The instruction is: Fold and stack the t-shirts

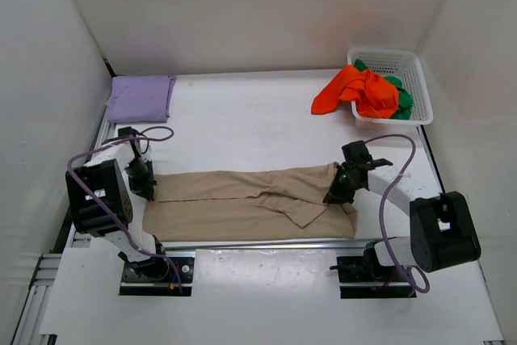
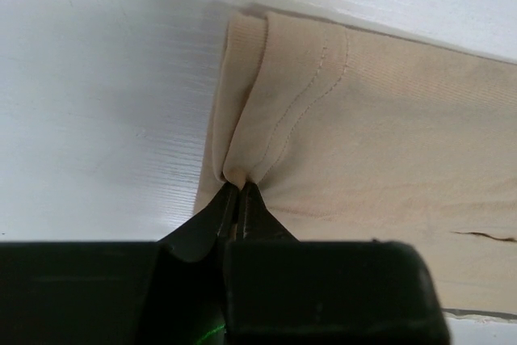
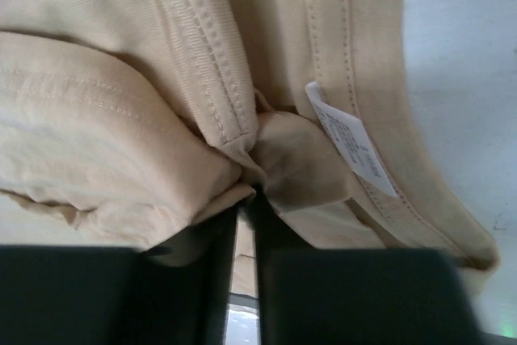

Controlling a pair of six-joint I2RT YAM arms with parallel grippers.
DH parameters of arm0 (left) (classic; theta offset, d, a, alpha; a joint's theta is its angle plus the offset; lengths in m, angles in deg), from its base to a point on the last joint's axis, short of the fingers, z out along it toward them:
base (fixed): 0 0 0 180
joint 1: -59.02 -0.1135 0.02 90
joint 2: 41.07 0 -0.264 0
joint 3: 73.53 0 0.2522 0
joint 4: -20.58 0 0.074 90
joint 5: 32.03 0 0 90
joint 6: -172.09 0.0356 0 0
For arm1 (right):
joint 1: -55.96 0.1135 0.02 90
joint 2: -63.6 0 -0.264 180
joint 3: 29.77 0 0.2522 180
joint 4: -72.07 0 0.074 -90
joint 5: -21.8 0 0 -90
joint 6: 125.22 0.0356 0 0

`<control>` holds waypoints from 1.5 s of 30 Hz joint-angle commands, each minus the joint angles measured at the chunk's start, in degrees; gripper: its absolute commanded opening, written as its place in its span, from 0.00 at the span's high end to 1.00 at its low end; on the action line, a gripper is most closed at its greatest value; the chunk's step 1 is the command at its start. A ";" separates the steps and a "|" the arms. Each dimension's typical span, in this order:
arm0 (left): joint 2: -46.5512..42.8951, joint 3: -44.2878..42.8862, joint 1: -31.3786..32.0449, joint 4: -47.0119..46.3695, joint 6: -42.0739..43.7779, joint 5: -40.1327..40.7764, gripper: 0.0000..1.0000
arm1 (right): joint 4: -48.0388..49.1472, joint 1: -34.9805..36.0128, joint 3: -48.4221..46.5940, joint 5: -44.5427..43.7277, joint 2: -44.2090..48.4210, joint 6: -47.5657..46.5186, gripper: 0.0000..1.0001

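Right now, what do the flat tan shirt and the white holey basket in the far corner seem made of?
The beige tan t-shirt looks like soft, matte knit cloth, probably cotton: fine ribbing, stitched hems and soft puckers show up close. The white mesh basket looks like rigid moulded plastic, judging by its even lattice walls and smooth rim.

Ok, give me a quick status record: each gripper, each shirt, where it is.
left gripper: shut on beige t-shirt, its left end
right gripper: shut on beige t-shirt, bunched cloth by the label
beige t-shirt: flat, folded lengthwise, stretched between both grippers
lavender t-shirt: folded, far left
orange t-shirt: hanging over basket rim
green t-shirt: in basket, partly under orange one
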State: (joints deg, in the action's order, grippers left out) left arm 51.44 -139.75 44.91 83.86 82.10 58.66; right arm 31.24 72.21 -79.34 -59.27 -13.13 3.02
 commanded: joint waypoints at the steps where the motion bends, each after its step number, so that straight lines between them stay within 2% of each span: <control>1: -2.41 -0.71 0.22 -1.18 -0.01 1.85 0.89 | -1.41 0.27 0.57 -1.71 -0.70 -0.53 0.93; 2: -2.94 -0.71 0.22 -1.18 -0.01 2.73 0.89 | -2.28 0.27 -0.04 -2.42 -0.70 -1.06 1.00; 10: -3.48 -2.99 -3.29 -1.18 -0.01 6.51 0.89 | -7.20 -3.24 -1.18 -6.56 6.06 -3.87 1.00; 17: -2.95 -4.13 -3.29 -1.18 -0.01 6.52 0.89 | -8.97 -4.47 -2.33 -6.03 6.59 -5.98 1.00; 21: -2.42 -4.13 -3.29 -0.65 -0.01 6.52 0.89 | -8.44 -4.47 -1.72 -2.43 6.07 -5.98 1.00; 24: -2.42 -4.13 -3.29 -0.04 -0.01 6.52 0.77 | -7.91 -4.47 -1.10 -0.32 4.93 -5.98 0.85; 25: -2.42 -3.61 -3.29 -0.03 -0.01 6.00 0.66 | -7.91 -4.47 -1.10 0.29 4.92 -5.98 0.72; 27: -3.12 -3.61 -3.29 0.58 -0.01 5.99 0.54 | -7.91 -4.47 -1.10 0.30 5.53 -5.98 0.60; 32: -5.23 -7.47 -3.29 4.62 -0.01 3.27 0.41 | -10.36 -4.47 -2.42 -4.17 12.46 -5.98 0.59; 36: -6.46 -10.90 -3.29 7.43 -0.01 2.04 0.35 | -10.99 -1.23 -7.07 -9.45 15.73 -5.98 0.74; 37: -6.46 -11.42 -3.29 7.44 -0.01 2.04 0.35 | -10.99 0.08 -8.30 -10.15 15.73 -5.98 0.83; 40: -6.46 -11.43 -3.29 7.96 -0.01 2.04 0.35 | -6.87 6.23 -12.96 -8.77 11.97 -7.21 0.93; 43: -5.94 -10.91 -3.29 7.96 -0.01 3.09 0.35 | -2.29 12.82 -17.77 -5.86 1.89 -7.21 1.00; 45: -5.94 -10.21 -3.29 7.96 -0.01 3.09 0.35 | -0.01 14.94 -20.51 -3.40 -2.70 -7.21 1.00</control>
State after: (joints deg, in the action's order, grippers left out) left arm 46.70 -150.18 41.87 91.20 82.10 61.85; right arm 26.54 84.30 -96.48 -65.79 -10.27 -3.14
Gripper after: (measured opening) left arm 0.645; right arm 0.002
